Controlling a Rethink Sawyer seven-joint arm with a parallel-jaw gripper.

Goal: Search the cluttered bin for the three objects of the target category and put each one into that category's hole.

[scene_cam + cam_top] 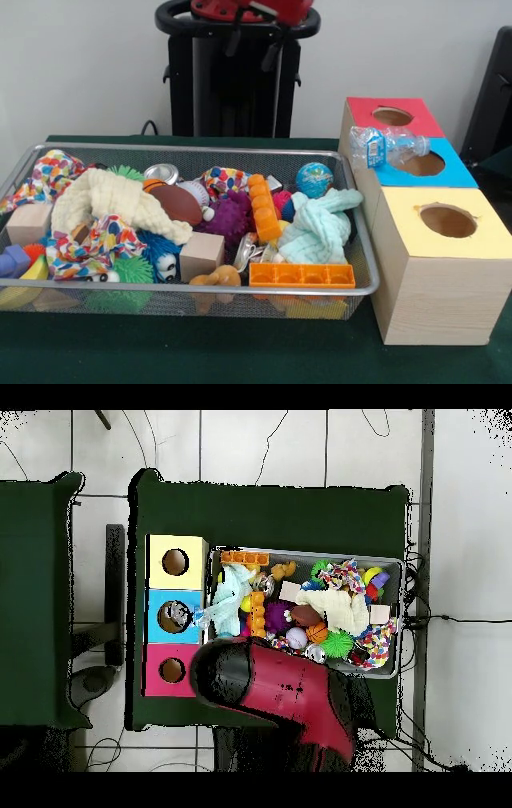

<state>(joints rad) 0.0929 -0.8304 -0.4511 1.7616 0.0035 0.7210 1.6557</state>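
Observation:
The wire mesh bin (200, 291) holds mixed toys, cloths and blocks. One wrinkly see-through plastic piece (386, 147) lies on top of the blue-topped box (456, 172), at the left edge of its round hole (422, 164), partly overhanging toward the bin. The overhead view shows it (198, 617) between the hole (174, 616) and the bin rim (300, 552). Another clear glinting piece (246, 252) lies in the bin beside a wooden block. The red arm (290, 694) is drawn back over the bin's far side. Its end (252, 10) shows at the top edge, with the gripper unclear.
A red-topped box (392, 116) and a yellow-topped box (448, 220) flank the blue one. In the bin are a globe ball (314, 179), a metal tin (162, 173), an orange tray (302, 275), a mint cloth (316, 228) and a cream cloth (112, 204).

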